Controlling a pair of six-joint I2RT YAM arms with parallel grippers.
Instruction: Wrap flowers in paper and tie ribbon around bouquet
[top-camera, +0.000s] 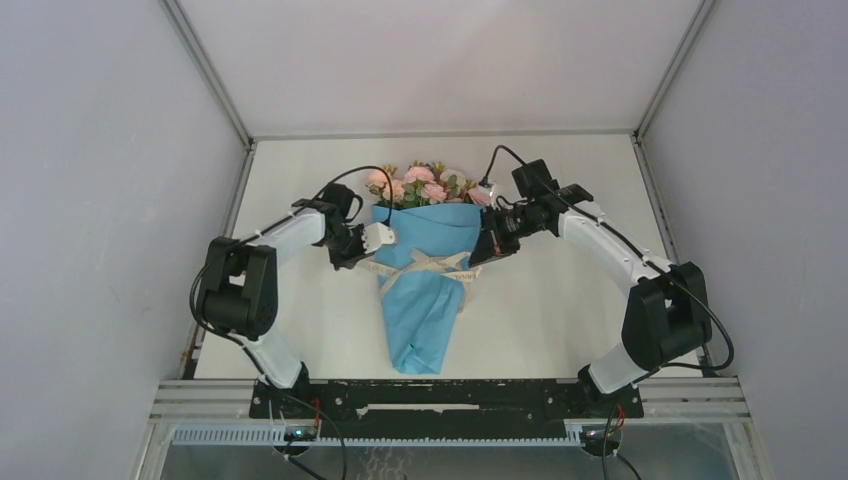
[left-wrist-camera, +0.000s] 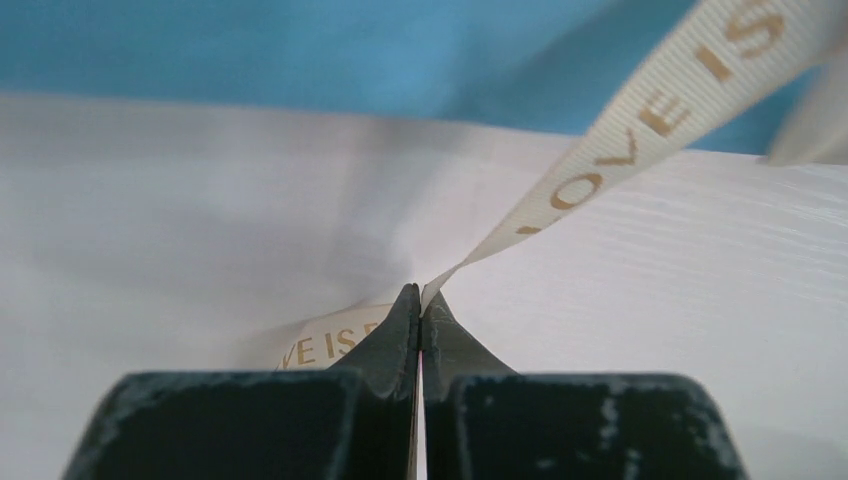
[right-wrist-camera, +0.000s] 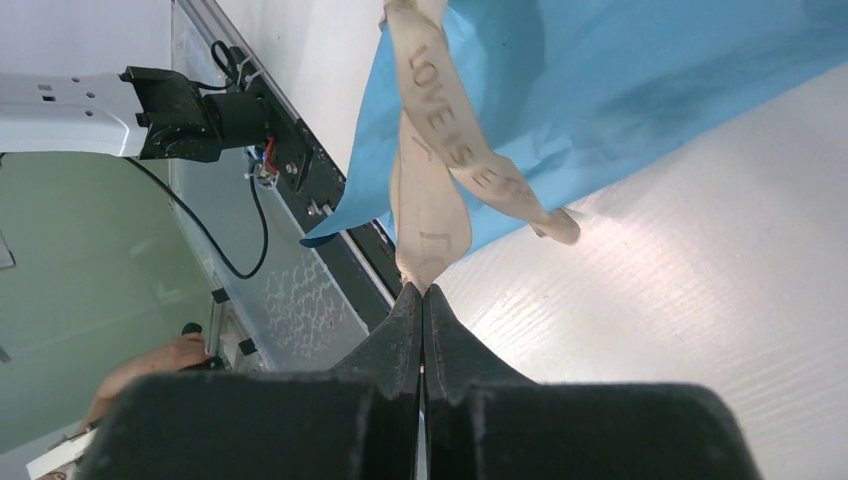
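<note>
The bouquet lies in the middle of the table: pink and cream flowers (top-camera: 420, 185) stick out of a light blue paper (top-camera: 428, 300) cone whose point faces the near edge. A cream ribbon (top-camera: 425, 264) with gold lettering crosses the cone's waist. My left gripper (top-camera: 364, 260) is at the cone's left side, shut on one end of the ribbon (left-wrist-camera: 640, 130), which runs taut from the closed tips (left-wrist-camera: 420, 292). My right gripper (top-camera: 487, 252) is at the cone's right side, shut (right-wrist-camera: 421, 290) on the other ribbon (right-wrist-camera: 432, 200) end, with the blue paper (right-wrist-camera: 620, 90) just beyond.
A black mounting rail (top-camera: 450, 398) runs along the near table edge. Grey enclosure walls stand left, right and behind. A person's hand (right-wrist-camera: 150, 365) shows outside the near edge in the right wrist view.
</note>
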